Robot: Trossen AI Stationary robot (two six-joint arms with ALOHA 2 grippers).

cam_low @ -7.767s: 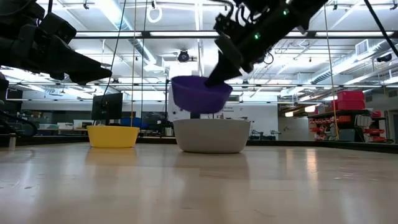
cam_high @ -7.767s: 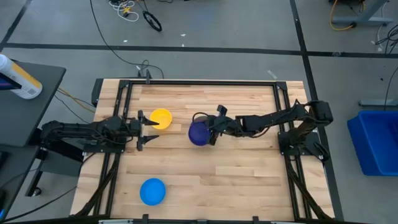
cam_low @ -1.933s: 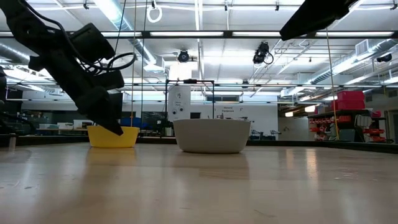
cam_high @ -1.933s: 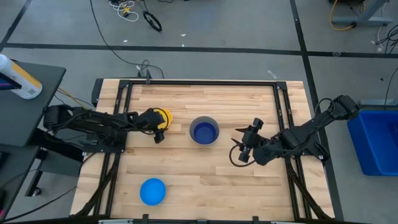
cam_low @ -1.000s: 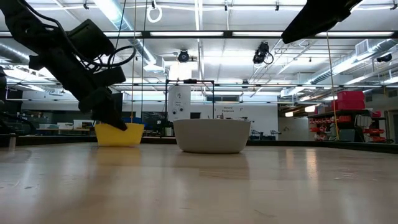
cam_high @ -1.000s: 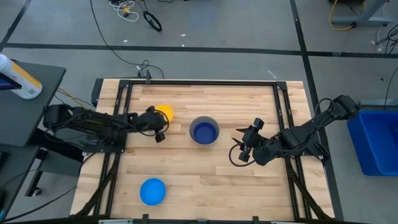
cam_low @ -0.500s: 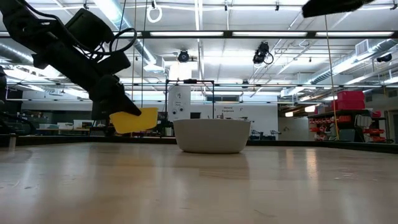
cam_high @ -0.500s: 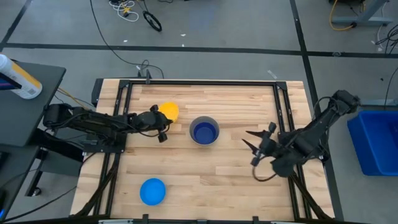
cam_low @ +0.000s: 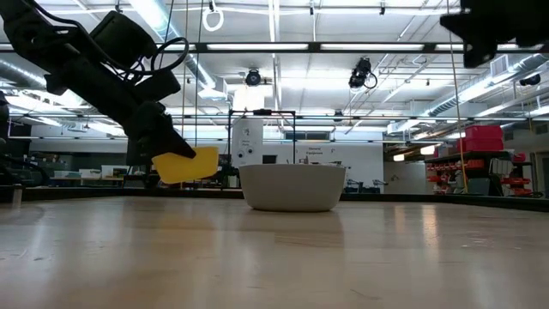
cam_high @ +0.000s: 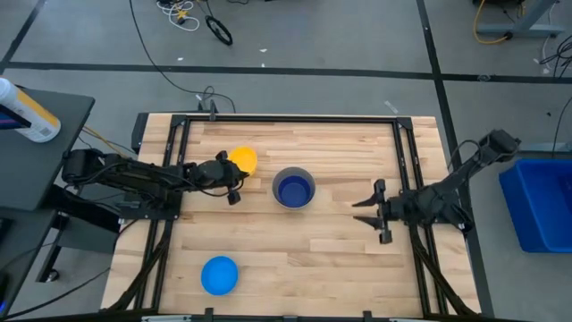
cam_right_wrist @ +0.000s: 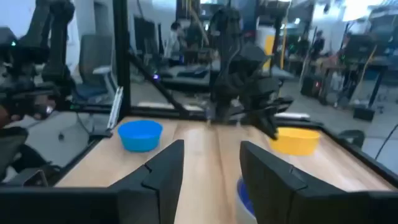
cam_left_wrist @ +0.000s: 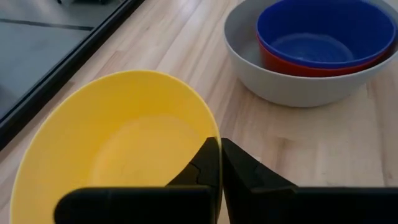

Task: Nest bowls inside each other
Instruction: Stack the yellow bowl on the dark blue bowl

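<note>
Bright, even light from overhead.
Ceiling strip lights glare in the low view, a soft sheen lies on the desk, shadows stay faint, and the right wrist view is blurred all over.

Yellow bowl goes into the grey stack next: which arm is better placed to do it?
Left. The left gripper is shut on the yellow bowl's rim, holding it off the table, beside the grey bowl. The right gripper is empty, fingers apart, on the far side of the stack.
</note>
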